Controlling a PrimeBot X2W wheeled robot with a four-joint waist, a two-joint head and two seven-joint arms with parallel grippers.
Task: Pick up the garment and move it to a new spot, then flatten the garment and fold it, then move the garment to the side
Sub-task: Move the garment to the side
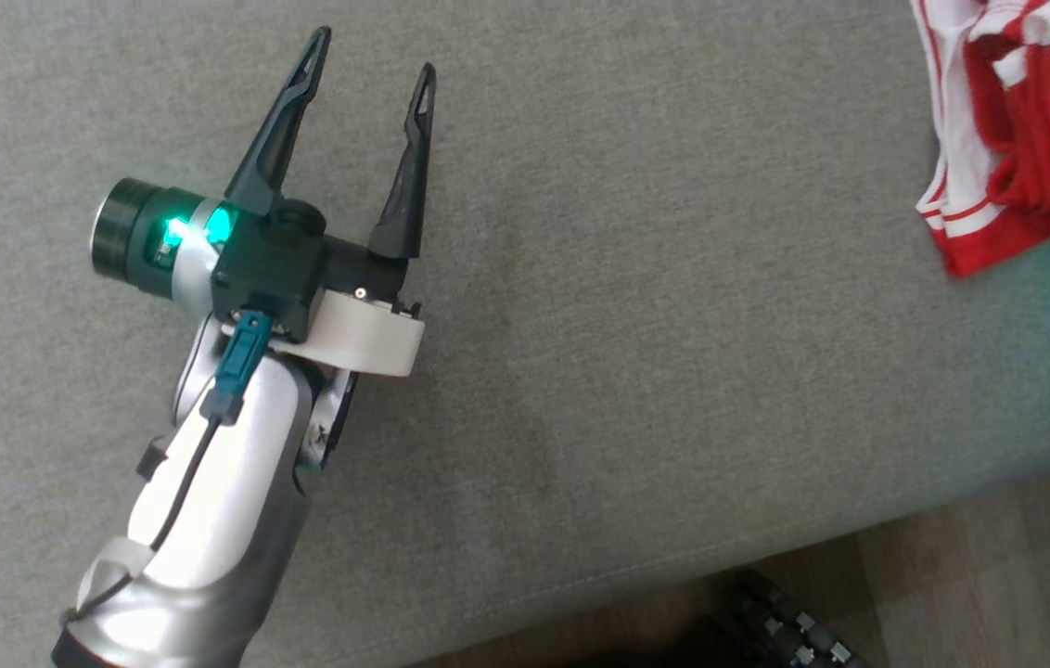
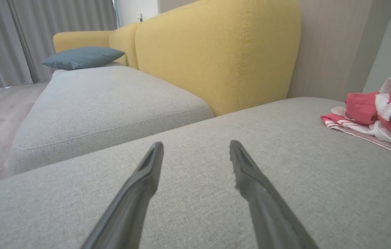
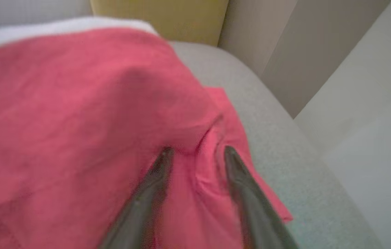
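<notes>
Fingers (image 1: 288,121) of left tool (image 1: 375,53) spread above cushion (image 1: 673,371).

Grey sofa seat (image 2: 112,100), yellow backrest (image 2: 216,52), grey curtains (image 2: 43,17).

- Garment (image 1: 1026,121): there was 1, red and white.
- Grippers: 2 were counted, left gripper (image 1: 375,51) and right gripper (image 3: 197,150).
- Dark fingers (image 1: 279,139): 2 per gripper, 4 total.
- Grey seat cushions (image 2: 105,100): 2 were seen.
- Blue pillow (image 2: 83,57): 1.
- Yellow backrest sections (image 2: 216,52): at least 2.
</notes>
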